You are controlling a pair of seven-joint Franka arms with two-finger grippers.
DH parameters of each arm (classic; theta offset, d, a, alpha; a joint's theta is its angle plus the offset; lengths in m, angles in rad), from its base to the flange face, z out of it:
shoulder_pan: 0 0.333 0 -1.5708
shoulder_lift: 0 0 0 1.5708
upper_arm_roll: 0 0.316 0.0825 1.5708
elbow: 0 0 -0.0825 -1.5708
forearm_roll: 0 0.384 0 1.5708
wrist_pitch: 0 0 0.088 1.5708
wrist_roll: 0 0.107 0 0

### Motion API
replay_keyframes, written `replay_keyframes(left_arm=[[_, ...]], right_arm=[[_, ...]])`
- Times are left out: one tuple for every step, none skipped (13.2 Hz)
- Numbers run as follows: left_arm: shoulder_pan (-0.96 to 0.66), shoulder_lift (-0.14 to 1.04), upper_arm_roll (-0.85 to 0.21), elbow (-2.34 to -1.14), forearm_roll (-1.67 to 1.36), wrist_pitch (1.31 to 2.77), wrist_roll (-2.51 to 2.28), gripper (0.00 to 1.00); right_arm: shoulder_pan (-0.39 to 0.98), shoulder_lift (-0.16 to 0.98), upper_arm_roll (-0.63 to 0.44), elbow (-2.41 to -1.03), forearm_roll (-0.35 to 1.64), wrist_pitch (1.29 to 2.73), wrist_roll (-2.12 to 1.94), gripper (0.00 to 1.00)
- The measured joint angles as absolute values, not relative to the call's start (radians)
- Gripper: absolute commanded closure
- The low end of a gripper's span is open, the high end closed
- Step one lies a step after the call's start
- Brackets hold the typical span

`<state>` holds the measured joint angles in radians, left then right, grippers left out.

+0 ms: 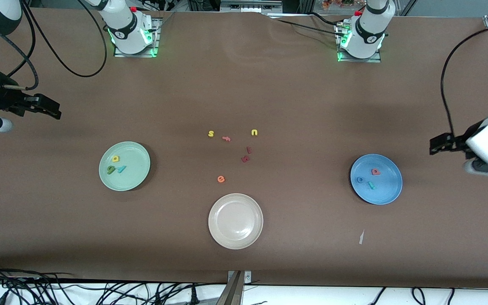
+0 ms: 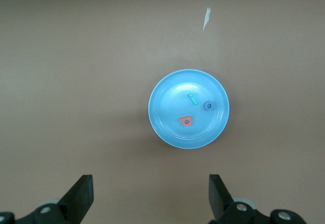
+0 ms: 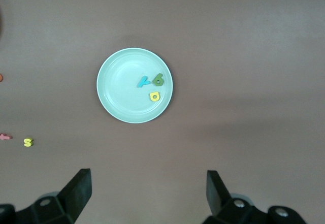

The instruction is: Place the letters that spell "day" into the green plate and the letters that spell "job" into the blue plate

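The green plate [image 1: 136, 178] holds a yellow round-bowled letter [image 1: 115, 159], a dark green one [image 1: 111, 170] and a teal "y" [image 1: 121, 169]. In the blue plate [image 1: 386, 191] lie a salmon-red letter [image 1: 375, 172], a blue ring [image 1: 360, 180] and a teal "j" [image 1: 371, 185]. My right gripper [image 1: 51, 111] hangs open and empty over bare table at the right arm's end. Its wrist view shows the green plate [image 3: 117, 89]. My left gripper [image 1: 436, 144] hangs open and empty over bare table at the left arm's end, with the blue plate [image 2: 167, 107] in its wrist view.
A beige-white plate [image 1: 235, 237] sits near the front edge at mid-table. Loose letters lie in the middle: yellow "s" [image 1: 211, 134], salmon "f" [image 1: 226, 138], yellow "u" [image 1: 254, 132], two dark red ones [image 1: 246, 155], orange "e" [image 1: 221, 179]. A white paper scrap [image 1: 361, 237] lies near the blue plate.
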<state>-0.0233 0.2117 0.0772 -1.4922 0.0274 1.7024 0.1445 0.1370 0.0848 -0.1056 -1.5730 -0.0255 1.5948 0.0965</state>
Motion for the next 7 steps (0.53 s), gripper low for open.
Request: replay_keyframes(left_arm=[[-0.020,0.172,0.076,-1.499,0.024,1.680,0.136,0.00],[-0.018,0.139,0.074,-1.503,0.016,1.653,0.126,0.00],[-0.018,0.114,0.071,-1.507,0.011,1.631,0.113,0.00],[-0.018,0.096,0.065,-1.513,0.007,1.614,0.092,0.00],[-0.018,0.083,0.053,-1.517,0.005,1.605,0.070,0.00],[-0.018,0.075,0.037,-1.521,0.005,1.603,0.048,0.00],[-0.018,0.071,0.023,-1.525,0.005,1.602,0.037,0.00]], right_arm=[[0.137,0.085,-0.106,-1.573,-0.026,1.593,0.092,0.00],[0.137,0.085,-0.106,-1.572,-0.026,1.592,0.077,0.00],[0.136,0.085,-0.106,-1.572,-0.026,1.589,0.061,0.00],[0.136,0.085,-0.107,-1.571,-0.026,1.584,0.054,0.00],[0.136,0.085,-0.108,-1.571,-0.026,1.581,0.048,0.00],[0.135,0.084,-0.110,-1.571,-0.026,1.580,0.043,0.00],[0.135,0.084,-0.111,-1.571,-0.026,1.579,0.040,0.00]])
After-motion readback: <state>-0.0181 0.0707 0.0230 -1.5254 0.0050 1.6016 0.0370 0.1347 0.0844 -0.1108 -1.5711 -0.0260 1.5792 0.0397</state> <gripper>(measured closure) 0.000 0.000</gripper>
